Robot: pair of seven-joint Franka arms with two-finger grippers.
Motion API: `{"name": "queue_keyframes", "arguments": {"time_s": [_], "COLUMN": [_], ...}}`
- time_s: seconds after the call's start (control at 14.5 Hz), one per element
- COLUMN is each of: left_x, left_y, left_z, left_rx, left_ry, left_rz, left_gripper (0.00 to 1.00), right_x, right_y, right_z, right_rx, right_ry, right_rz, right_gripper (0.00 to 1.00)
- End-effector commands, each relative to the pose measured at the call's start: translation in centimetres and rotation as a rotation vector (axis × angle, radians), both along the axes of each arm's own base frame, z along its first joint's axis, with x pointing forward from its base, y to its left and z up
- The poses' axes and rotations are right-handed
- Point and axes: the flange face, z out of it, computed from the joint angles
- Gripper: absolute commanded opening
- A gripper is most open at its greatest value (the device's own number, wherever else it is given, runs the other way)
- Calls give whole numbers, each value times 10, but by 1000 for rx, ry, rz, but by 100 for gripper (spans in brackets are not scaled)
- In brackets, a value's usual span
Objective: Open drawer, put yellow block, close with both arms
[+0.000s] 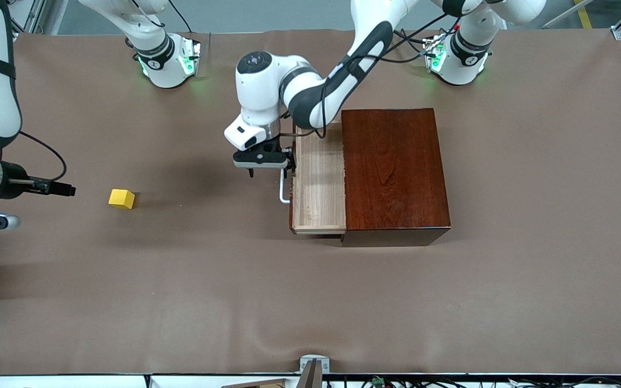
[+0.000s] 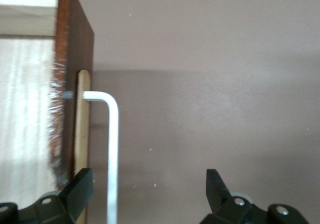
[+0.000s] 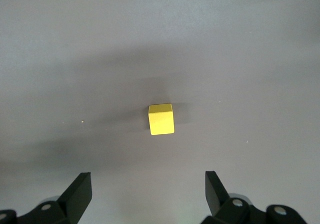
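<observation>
Brown table cloth (image 1: 310, 302) lies bare beneath the spread-open right gripper (image 3: 148, 194), which should centre over the small yellow cube (image 3: 161, 119) before descending, while the left gripper (image 2: 150, 194) straddles the pale wooden drawer's (image 1: 318, 183) white handle (image 2: 112, 149), fingers apart.

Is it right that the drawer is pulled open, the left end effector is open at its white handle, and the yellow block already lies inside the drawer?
Not quite. The yellow block is not in the drawer; the front view shows it on the table toward the right arm's end, under the open right end effector. The rest holds: the drawer is pulled open, and the left end effector is open at the white handle.
</observation>
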Motion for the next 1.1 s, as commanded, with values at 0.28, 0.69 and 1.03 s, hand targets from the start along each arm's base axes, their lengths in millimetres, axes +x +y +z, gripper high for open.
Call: {"name": "queue_keyframes", "arguments": {"time_s": [0.28,0.69,1.03], "left_x": [26,109,152], "left_y": [97,275,407], "left_z": [169,253,281], "left_rx": [121,235,201], "left_ry": [29,135,222], "left_rz": [90,52,160], "left_gripper": [100,100,100], "right_x": [-10,-20,-29], "right_y": [-6,-7,-5], "right_z": [-42,-89,-132], "right_rx": [-9,-11,-10], "right_ry": [-21,-50,-55], "right_rz": [-13,-8,-4], "right_gripper": [100,100,100]}}
